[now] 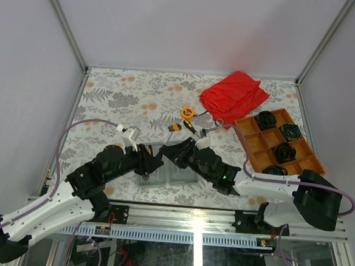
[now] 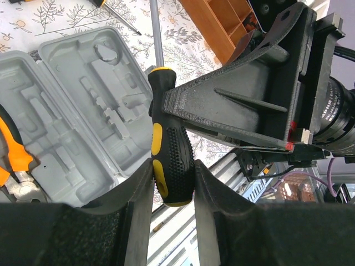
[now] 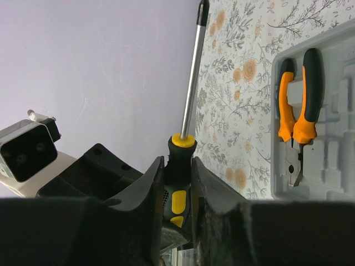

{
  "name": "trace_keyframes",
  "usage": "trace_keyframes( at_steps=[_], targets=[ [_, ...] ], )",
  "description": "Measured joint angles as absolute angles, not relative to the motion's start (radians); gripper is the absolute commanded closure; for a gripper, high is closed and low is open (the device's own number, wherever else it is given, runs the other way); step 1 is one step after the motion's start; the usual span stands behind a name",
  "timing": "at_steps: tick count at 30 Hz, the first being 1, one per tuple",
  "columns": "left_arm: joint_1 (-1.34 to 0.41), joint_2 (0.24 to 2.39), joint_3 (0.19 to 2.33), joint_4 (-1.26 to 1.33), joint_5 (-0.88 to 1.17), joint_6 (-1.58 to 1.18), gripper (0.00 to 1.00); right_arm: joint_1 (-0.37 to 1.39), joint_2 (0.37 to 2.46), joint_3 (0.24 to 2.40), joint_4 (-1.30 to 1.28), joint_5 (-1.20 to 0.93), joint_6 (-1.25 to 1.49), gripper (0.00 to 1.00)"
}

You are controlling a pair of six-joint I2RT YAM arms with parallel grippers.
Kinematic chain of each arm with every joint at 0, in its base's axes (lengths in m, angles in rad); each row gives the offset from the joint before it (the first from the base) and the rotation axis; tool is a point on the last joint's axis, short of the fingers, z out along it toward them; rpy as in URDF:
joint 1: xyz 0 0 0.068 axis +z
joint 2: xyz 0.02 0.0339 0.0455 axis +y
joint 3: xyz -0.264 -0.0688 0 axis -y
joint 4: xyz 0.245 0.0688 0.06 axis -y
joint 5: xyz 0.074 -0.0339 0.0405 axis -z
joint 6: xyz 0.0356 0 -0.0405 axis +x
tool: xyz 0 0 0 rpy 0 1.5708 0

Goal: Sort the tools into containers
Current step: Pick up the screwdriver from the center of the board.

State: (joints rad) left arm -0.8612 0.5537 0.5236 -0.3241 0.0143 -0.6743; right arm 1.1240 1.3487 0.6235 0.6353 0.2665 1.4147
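A black-and-yellow screwdriver [image 2: 160,88] is held in the air over the open grey case [image 1: 170,174]. My left gripper [image 2: 172,176] is shut on the fat end of its handle. My right gripper [image 3: 177,166] is shut on the handle's neck [image 3: 181,148], with the steel shaft pointing away. The two grippers meet above the case in the top view, left gripper [image 1: 155,162] and right gripper [image 1: 176,153]. Orange-handled pliers [image 3: 298,119] lie in one half of the case and also show in the left wrist view [image 2: 15,158]. A tape measure [image 1: 187,113] and small tools [image 1: 190,126] lie on the table beyond.
An orange-brown divided tray [image 1: 261,137] with black round parts stands at the right. A red cloth [image 1: 235,94] lies at the back right. The table's metal front rail [image 1: 190,216] runs below the case.
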Motion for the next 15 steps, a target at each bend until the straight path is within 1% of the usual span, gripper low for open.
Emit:
trace_keyframes(
  at_steps=[1,4,9,10,12,15],
  targets=[
    [-0.860,0.554,0.522,-0.323,0.015,-0.674,0.99,1.125,1.350,0.623,0.638,0.269,1.417,0.85],
    [-0.857,0.554,0.519,-0.321,0.021,-0.674,0.90,1.125,1.353,0.620,0.641,0.271,1.422,0.99],
    [-0.857,0.555,0.514,-0.322,0.028,-0.676,0.56,1.127,1.345,0.607,0.632,0.282,1.417,1.00],
    [-0.857,0.557,0.513,-0.323,0.030,-0.678,0.51,1.130,1.336,0.604,0.618,0.293,1.410,1.00],
    [-0.857,0.556,0.513,-0.335,0.019,-0.691,0.46,1.131,1.308,0.596,0.577,0.326,1.388,1.00],
    [-0.858,0.557,0.514,-0.384,-0.049,-0.733,0.37,1.131,1.244,0.590,0.469,0.394,1.333,1.00]
  ],
)
